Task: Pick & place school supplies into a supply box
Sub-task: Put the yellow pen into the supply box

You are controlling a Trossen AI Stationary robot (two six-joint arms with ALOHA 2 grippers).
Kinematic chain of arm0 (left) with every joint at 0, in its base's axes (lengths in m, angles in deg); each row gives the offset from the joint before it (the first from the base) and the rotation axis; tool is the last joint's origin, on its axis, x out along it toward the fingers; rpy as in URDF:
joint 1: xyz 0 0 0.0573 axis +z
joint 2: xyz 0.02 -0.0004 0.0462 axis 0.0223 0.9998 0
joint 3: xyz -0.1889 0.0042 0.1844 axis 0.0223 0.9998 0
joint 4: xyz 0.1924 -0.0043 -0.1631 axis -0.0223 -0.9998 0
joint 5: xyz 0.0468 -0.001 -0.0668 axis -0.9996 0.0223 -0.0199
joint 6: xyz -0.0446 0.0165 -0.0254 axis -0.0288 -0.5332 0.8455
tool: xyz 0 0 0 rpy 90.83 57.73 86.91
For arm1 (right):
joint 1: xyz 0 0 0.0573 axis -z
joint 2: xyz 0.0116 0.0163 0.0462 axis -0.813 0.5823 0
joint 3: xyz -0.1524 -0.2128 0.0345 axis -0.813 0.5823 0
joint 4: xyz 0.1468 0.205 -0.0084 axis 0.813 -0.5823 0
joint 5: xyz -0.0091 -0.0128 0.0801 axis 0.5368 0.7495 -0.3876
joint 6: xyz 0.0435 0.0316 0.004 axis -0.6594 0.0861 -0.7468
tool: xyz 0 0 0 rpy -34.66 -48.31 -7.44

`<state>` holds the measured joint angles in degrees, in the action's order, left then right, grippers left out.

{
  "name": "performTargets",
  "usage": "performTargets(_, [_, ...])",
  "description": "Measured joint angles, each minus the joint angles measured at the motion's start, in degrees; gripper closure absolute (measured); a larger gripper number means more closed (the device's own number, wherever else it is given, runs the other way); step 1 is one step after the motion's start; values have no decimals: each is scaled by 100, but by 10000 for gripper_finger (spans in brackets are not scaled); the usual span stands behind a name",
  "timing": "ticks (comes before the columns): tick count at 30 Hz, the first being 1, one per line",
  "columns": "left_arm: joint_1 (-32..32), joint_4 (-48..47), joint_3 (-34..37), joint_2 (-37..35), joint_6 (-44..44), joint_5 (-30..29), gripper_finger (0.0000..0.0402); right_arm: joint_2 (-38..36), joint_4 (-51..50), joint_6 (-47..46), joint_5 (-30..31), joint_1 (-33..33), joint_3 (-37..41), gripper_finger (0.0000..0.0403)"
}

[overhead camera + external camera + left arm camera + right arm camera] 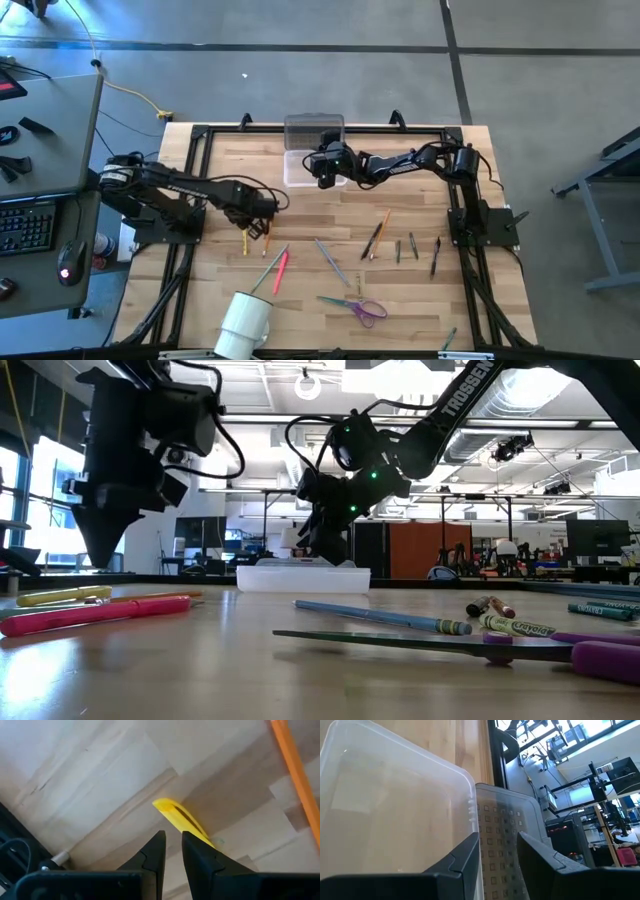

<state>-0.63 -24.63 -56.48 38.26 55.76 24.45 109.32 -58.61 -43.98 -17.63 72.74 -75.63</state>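
Pens and pencils lie scattered on the wooden table: a yellow pen [244, 241] [180, 816], an orange pencil [295, 767], a pink pen [281, 270] [90, 615], a blue-grey pencil [332, 262] and several more [400, 245]. The purple-handled scissors [355, 307] [560, 650] lie near the front edge. The clear supply box [300, 170] [395, 795] stands at the far side with its ribbed lid [313, 130] [505, 835] folded back. My left gripper [263, 224] [173, 837] hovers just above the yellow pen, shut but for a slit. My right gripper [323, 180] [497, 840] hangs over the box, open and holding nothing.
A white cylindrical cup [245, 322] lies on its side near the front left. A black frame [200, 135] runs around the table. A desk with a keyboard and mouse [40, 220] stands off the left edge. Bare wood shows in the table's middle.
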Motion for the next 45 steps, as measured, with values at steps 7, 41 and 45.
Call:
performTargets(7, [-350, 303, 2, 0, 169, -159, 305, 0, 0, 0, 0, 0, 0, 285])
performTargets(41, [-344, 198, 2, 30, 1606, -158, 151, 0, -2, 0, 0, -1, 0, 285])
performTargets(45, [-498, 217, 2, 151, 1715, 30, 167, 0, -2, 0, 0, -2, 0, 285])
